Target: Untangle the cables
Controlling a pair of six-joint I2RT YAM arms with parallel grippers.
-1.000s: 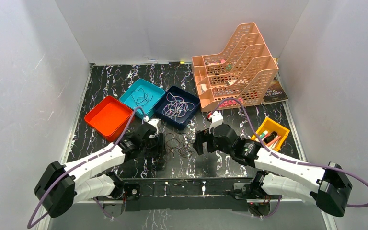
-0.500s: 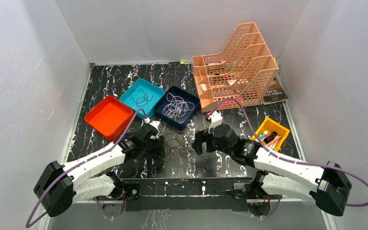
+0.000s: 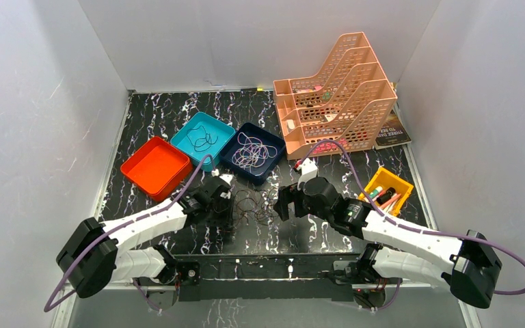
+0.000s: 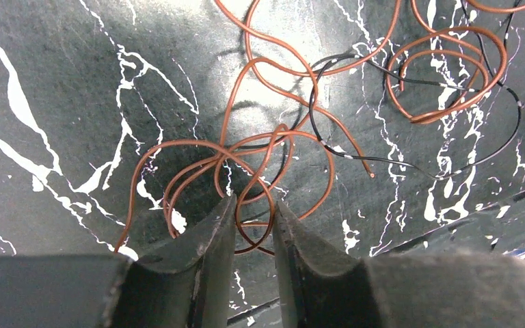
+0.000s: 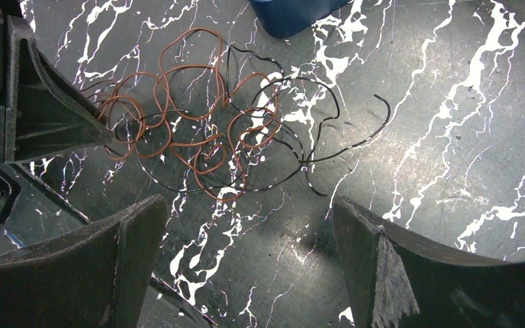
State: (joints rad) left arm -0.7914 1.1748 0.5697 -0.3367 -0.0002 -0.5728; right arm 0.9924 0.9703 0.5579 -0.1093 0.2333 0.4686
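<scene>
Some strands (image 3: 249,152) lie sorted in the navy tray (image 3: 235,141), but brown and black cables (image 3: 251,207) (all one knot) sit just nearer than it, the left claw (image 4: 249,219) almost together round a brown loop (image 4: 246,198), grip unclear, the right claw (image 5: 246,205) wide apart.

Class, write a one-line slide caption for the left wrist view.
Left gripper, jaws narrowly parted, straddling a brown cable loop tangled with black cable on the marbled table.
</scene>
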